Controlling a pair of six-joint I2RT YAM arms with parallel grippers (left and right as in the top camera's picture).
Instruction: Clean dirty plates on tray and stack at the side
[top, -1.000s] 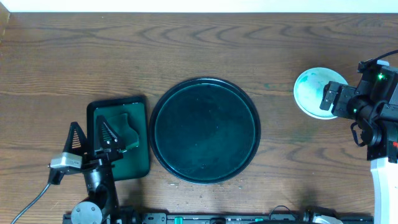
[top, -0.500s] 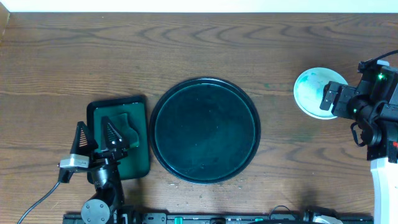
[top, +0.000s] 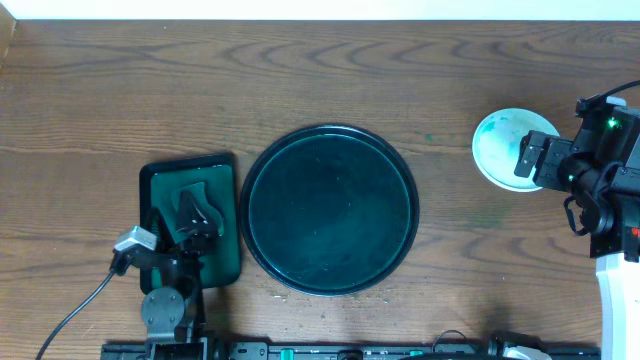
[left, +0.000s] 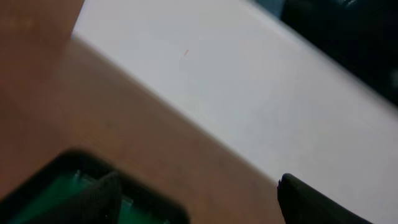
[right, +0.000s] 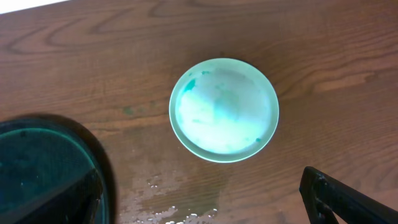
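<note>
Plate (top: 505, 145): one only, far right, flat on the table (top: 300, 80), well apart from the tray (top: 328, 210).

Left to right:
- Small tray (top: 225, 255): rectangular, green, near left. Dark pad (top: 200, 188) on it, likely a sponge.
- Left claw (top: 178, 215): over the small tray, fingers spread, nothing between them as far as the blurred wrist view tells.
- Tray: round, dark, centre, bare of plates.
- Plate: pale green, face up. Round, so no long axis and no heading; rim level. Green smears across the whitish face. Water drops (right: 168, 211) on the table just near of it.
- Right claw (right: 200, 180): above and just beside the plate, jaws wide, holding nothing.

Progress, as judged: removal from the tray done; placing at the side apparently done, though with a single plate no real stack. Cleaning doubtful, given the smears; another wipe possibly left. No further plates in view.
</note>
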